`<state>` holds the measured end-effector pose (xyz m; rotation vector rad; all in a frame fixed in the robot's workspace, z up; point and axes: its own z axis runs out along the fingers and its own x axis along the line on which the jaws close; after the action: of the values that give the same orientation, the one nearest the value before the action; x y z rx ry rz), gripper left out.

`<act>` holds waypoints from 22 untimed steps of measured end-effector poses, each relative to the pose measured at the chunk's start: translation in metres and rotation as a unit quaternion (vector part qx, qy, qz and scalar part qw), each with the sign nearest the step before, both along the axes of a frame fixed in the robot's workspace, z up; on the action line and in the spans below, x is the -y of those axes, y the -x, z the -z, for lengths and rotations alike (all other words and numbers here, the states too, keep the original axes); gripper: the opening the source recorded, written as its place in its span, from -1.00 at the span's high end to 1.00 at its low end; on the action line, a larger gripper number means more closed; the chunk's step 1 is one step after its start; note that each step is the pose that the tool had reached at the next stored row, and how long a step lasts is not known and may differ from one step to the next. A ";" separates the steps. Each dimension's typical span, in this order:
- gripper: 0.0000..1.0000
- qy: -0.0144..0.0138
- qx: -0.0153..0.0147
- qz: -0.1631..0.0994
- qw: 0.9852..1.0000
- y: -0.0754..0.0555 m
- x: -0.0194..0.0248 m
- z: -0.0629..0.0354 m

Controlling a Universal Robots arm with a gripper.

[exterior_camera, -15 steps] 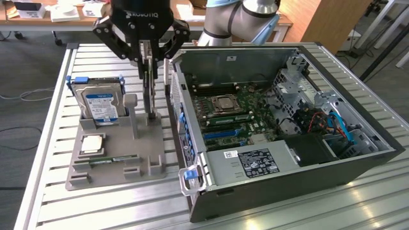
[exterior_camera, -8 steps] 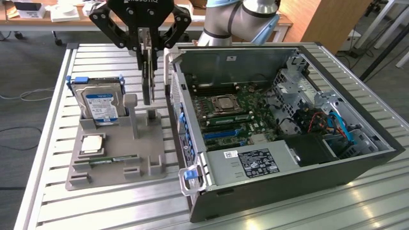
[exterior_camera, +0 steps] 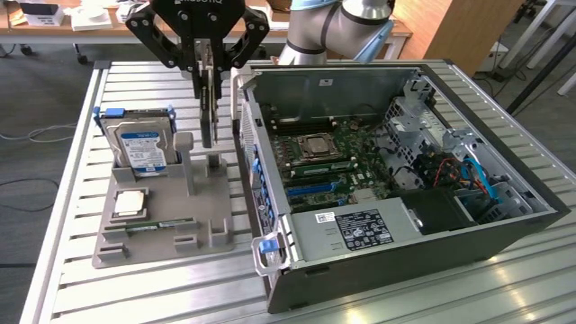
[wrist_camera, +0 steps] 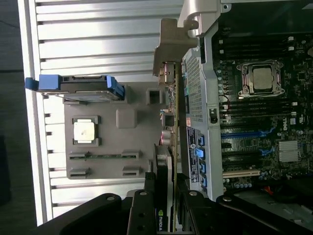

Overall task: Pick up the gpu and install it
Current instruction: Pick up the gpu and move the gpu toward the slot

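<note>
My gripper (exterior_camera: 209,64) hangs over the grey parts fixture (exterior_camera: 162,239), just beside the open computer case (exterior_camera: 405,250). It is shut on the gpu (exterior_camera: 208,101), a thin dark card held upright and seen edge-on. The card's lower edge is level with the fixture's upright stand (exterior_camera: 209,162); I cannot tell whether they touch. In the wrist view the gpu (wrist_camera: 170,132) runs away from my black fingers (wrist_camera: 146,210), between the fixture (wrist_camera: 127,117) and the case wall. The motherboard (exterior_camera: 333,162) lies exposed inside the case, with its expansion slots (wrist_camera: 239,172) in sight.
On the fixture stand a silver hard drive with a blue label (exterior_camera: 139,145), a processor chip (exterior_camera: 131,201) and a green memory stick (exterior_camera: 162,225). The case holds a power supply (exterior_camera: 355,229) and cables (exterior_camera: 468,175). Everything rests on a slatted metal table (exterior_camera: 135,297).
</note>
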<state>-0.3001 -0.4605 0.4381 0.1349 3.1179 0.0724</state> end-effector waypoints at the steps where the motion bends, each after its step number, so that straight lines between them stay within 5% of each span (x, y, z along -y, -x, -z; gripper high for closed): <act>1: 0.46 0.000 0.000 0.000 1.000 0.000 0.0000 0.0000; 9: 0.46 0.000 0.000 0.000 1.000 -0.012 0.0000 -0.0003; 22: 0.46 0.000 0.000 0.000 1.000 -0.051 0.0000 -0.0017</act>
<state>-0.2491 -0.4605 0.4397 0.1349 3.1177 0.0731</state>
